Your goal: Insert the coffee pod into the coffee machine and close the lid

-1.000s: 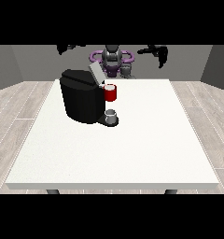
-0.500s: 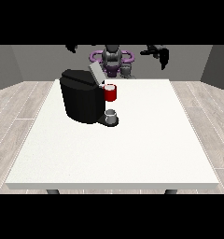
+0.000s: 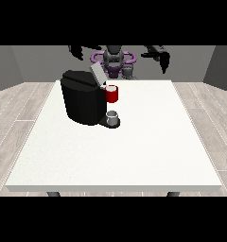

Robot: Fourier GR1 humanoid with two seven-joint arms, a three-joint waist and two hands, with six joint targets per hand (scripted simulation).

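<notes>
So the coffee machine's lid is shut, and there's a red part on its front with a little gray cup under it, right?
Not quite. In the front view the lid is open, tilted up at the top of the black coffee machine. The rest holds: the red part sits at the machine's front, with the small gray cup below it.

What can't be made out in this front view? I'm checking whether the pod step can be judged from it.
- Coffee pod: seated or only resting at the machine's red part, too small to tell.
- Hand at the view's left: finger pose unclear, small and dark.
- Hand at the view's right: same.
- Coffee machine: its far side, hidden by its own body.
- Lid: hinge hidden.
</notes>
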